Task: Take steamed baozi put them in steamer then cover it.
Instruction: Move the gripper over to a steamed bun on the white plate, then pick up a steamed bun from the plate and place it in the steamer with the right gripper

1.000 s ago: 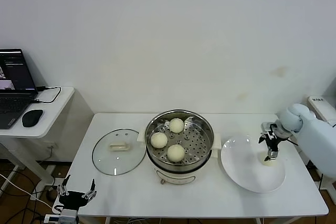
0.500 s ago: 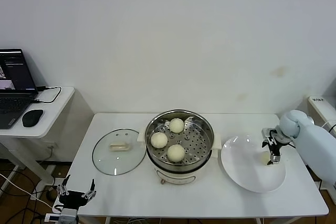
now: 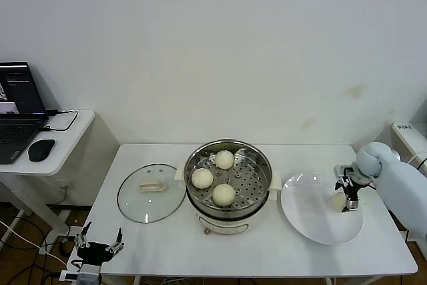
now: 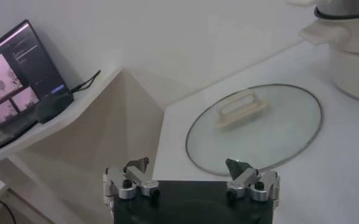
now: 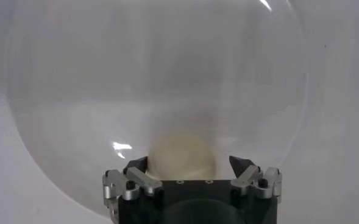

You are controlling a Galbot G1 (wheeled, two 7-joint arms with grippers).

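Three steamed baozi (image 3: 223,194) lie on the perforated tray inside the steamer (image 3: 259,165) at the table's middle. A fourth baozi (image 3: 338,201) (image 5: 182,155) rests on the right part of a white plate (image 3: 310,221). My right gripper (image 3: 348,196) (image 5: 188,163) hangs over it, open, with one finger on each side of the bun and not closed on it. The glass cover (image 3: 151,193) (image 4: 255,125) lies flat on the table left of the steamer. My left gripper (image 3: 98,245) (image 4: 188,164) is parked open and empty, low off the table's front left corner.
A side table at the far left holds a laptop (image 3: 19,108) and a mouse (image 3: 41,149). The plate's rim (image 5: 289,122) lies near the table's right edge. The steamer's side handle (image 3: 275,181) points toward the plate.
My right gripper has shifted slightly right and down over the baozi on the plate, staying open. The left arm and everything else are unchanged.
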